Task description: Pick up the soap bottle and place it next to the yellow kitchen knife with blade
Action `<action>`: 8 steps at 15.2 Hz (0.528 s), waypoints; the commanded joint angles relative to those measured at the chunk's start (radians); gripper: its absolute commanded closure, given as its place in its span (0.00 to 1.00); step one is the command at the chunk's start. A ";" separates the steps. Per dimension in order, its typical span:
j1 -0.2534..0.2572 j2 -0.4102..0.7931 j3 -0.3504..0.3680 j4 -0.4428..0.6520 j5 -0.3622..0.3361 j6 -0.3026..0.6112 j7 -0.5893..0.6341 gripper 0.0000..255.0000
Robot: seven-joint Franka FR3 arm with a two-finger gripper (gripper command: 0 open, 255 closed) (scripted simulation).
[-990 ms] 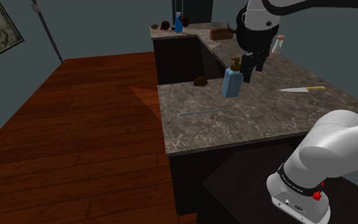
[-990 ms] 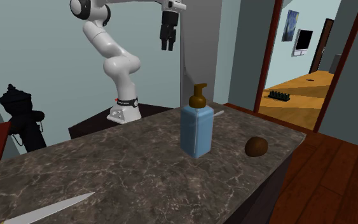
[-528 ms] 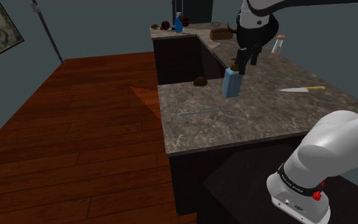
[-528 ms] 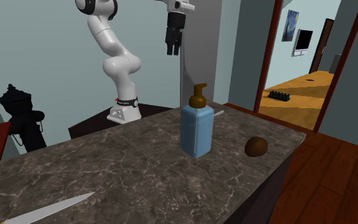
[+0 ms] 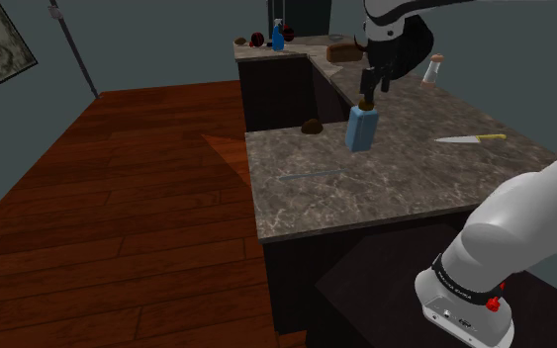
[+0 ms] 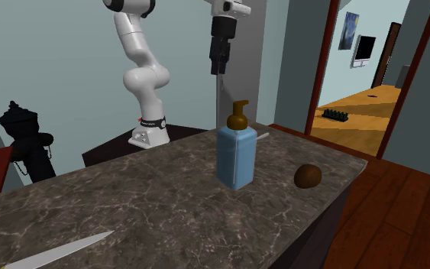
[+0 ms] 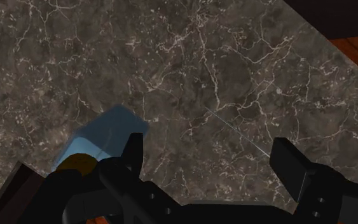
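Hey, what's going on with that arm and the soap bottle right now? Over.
Gripper open above the counter, holding nothing. Soap bottle upright, beside one finger, not between them. Brown lump on bottle's far side from kitchen knife.

No word, number or sign can be read anywhere. The dark band (image 5: 456, 282) round the foot of the arm carries small pale marks, but they are too small to make out.
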 commanded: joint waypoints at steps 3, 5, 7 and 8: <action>-0.016 0.136 -0.047 0.111 0.009 0.033 -0.067 0.00; -0.026 0.208 -0.069 0.174 0.021 0.044 -0.102 0.00; -0.037 0.282 -0.088 0.244 0.037 0.051 -0.138 0.00; -0.044 0.320 -0.096 0.281 0.046 0.053 -0.156 0.00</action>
